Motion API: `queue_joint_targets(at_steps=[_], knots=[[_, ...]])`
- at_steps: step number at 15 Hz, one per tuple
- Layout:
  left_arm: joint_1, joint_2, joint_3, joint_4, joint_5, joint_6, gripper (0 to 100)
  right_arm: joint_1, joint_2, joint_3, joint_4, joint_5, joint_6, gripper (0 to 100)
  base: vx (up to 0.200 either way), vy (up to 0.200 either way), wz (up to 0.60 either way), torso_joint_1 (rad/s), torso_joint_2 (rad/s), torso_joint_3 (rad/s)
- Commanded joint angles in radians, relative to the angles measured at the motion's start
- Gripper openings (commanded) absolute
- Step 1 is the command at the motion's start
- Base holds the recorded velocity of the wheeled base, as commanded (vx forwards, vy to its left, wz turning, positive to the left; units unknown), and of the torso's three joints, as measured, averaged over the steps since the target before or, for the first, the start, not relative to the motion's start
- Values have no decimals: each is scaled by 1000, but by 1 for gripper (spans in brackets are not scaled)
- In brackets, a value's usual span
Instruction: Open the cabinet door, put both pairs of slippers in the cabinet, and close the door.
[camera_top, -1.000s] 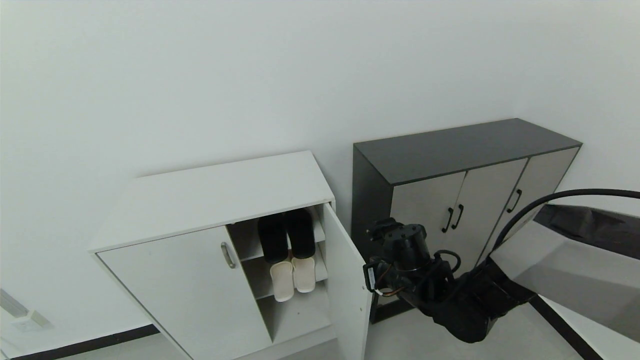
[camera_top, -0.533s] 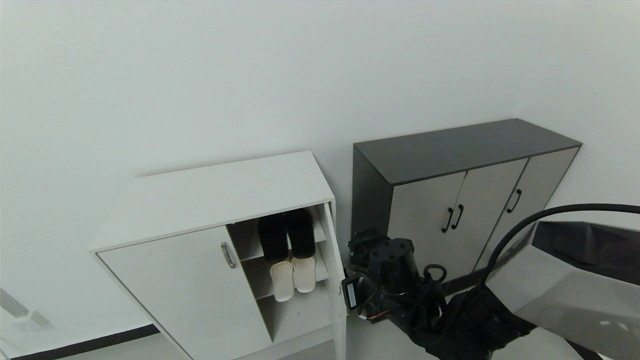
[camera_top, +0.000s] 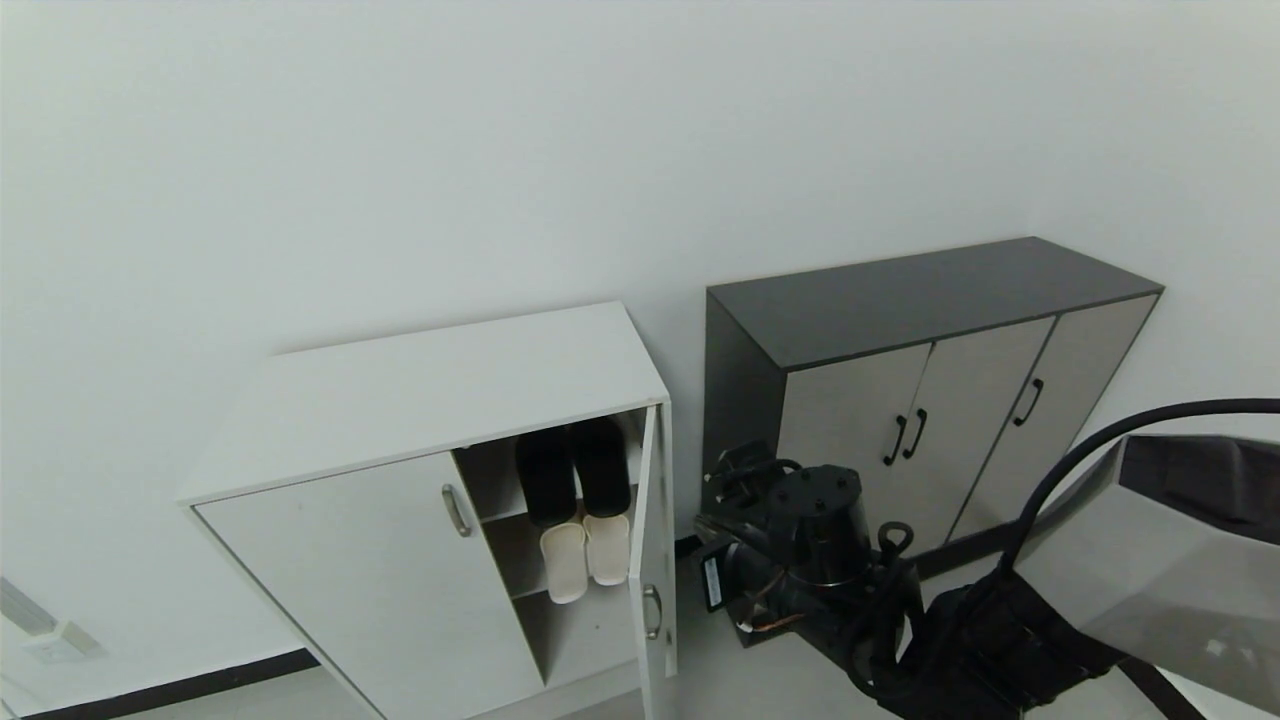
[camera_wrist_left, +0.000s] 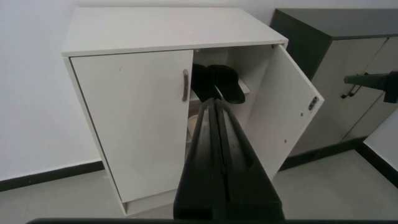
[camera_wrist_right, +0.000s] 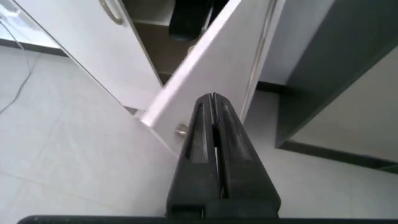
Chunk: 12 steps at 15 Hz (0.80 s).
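Observation:
The white cabinet (camera_top: 440, 380) has its right door (camera_top: 650, 520) standing partly open, with the door's handle (camera_top: 652, 612) facing outward. Inside, the black slippers (camera_top: 572, 475) lie on the upper shelf and the white slippers (camera_top: 585, 555) on the shelf below. My right gripper (camera_top: 730, 478) is shut and sits just right of the door's outer face; its tip (camera_wrist_right: 213, 102) is close against the door (camera_wrist_right: 205, 68). My left gripper (camera_wrist_left: 214, 124) is shut on nothing and hangs in front of the cabinet (camera_wrist_left: 130, 93), facing the opening with the black slippers (camera_wrist_left: 224, 81).
A dark grey cabinet (camera_top: 900, 300) with closed doors stands against the wall right of the white one, close behind my right arm. The left door (camera_top: 380, 580) of the white cabinet is closed. Light floor lies in front.
The right door has swung from wide open to about half closed. My right gripper has moved left and toward the wall along with the door's outer face.

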<state>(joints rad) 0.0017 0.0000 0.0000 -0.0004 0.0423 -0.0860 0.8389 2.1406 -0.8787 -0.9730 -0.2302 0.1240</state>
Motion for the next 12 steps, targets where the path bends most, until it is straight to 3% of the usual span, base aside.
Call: queue_joint_targets(at_steps=[1, 3, 9, 12], knots=[[0, 2, 0, -1, 1, 0, 0, -4, -8, 1, -1, 0, -1, 0, 0, 0, 0, 0, 0, 0], [0, 2, 0, -1, 1, 0, 0, -4, -5, 1, -1, -1, -3, 0, 0, 0, 0, 0, 0, 0], [0, 2, 0, 0, 1, -1, 0, -9, 8, 3, -4, 0, -17, 0, 0, 0, 600, 6, 3, 4], [0, 0, 0, -1, 1, -1, 0, -43, 28, 1, -44, 2, -26, 0, 0, 0, 0, 0, 0, 0]])
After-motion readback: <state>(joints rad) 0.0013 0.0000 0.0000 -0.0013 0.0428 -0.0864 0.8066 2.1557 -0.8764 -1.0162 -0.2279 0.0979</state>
